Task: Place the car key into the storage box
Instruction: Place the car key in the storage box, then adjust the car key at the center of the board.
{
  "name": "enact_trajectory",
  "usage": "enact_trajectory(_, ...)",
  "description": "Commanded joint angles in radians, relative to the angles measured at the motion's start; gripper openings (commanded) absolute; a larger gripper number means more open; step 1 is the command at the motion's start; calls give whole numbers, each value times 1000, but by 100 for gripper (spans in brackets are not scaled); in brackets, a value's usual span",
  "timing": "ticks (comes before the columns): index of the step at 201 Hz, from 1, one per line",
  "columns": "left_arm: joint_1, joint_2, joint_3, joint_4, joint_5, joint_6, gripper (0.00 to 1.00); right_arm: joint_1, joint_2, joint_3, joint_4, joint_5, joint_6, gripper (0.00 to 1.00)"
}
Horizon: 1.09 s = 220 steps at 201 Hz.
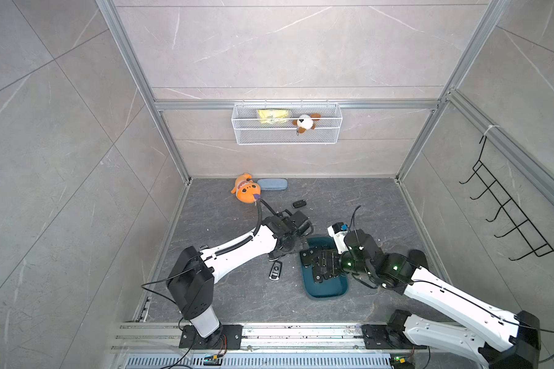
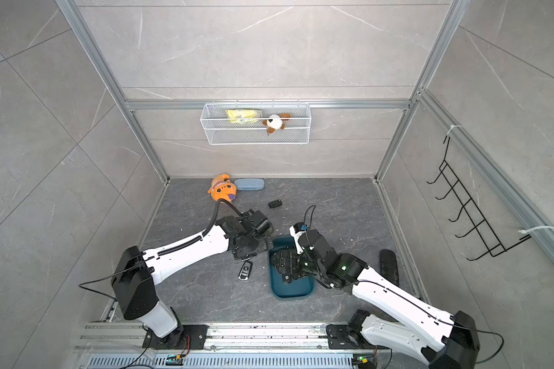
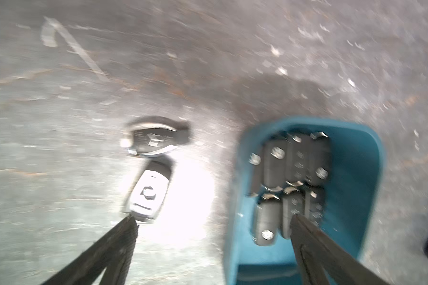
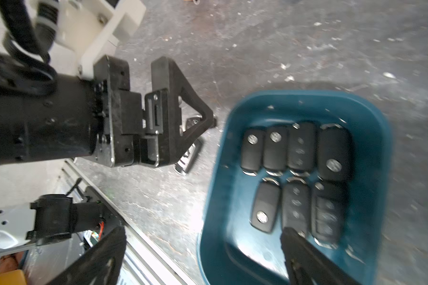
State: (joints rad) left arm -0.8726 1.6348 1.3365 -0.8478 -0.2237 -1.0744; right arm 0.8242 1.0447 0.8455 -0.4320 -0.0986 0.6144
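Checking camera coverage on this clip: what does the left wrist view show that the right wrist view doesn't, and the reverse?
Left wrist only: both loose keys whole on the floor, a dark key and a silver key, ahead of the open left gripper. Right wrist only: the base rail, the open right gripper, and the left gripper from outside, covering part of those keys. Both: the teal box with rows of black keys inside.
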Motion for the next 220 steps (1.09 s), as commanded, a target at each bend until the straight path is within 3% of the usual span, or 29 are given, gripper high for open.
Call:
enact_trajectory(1, 63, -92, -56, -47, -70, 1, 100, -3, 71, 62, 91, -67, -37, 99)
enact_trajectory(46, 218, -234, -193, -28, -91, 22, 100, -4, 213, 161, 126, -112, -46, 100)
enact_trajectory(91, 409, -313, -263, -30, -73, 122, 100, -3, 342, 248, 153, -155, -44, 99)
enact_trajectory(163, 717, -292, -324, 49, -18, 284, 100, -4, 509, 389, 141, -197, -33, 100)
enact_trajectory(220, 821, -252, -329, 79, 40, 329, 100, -3, 593, 450, 178, -199, -40, 100)
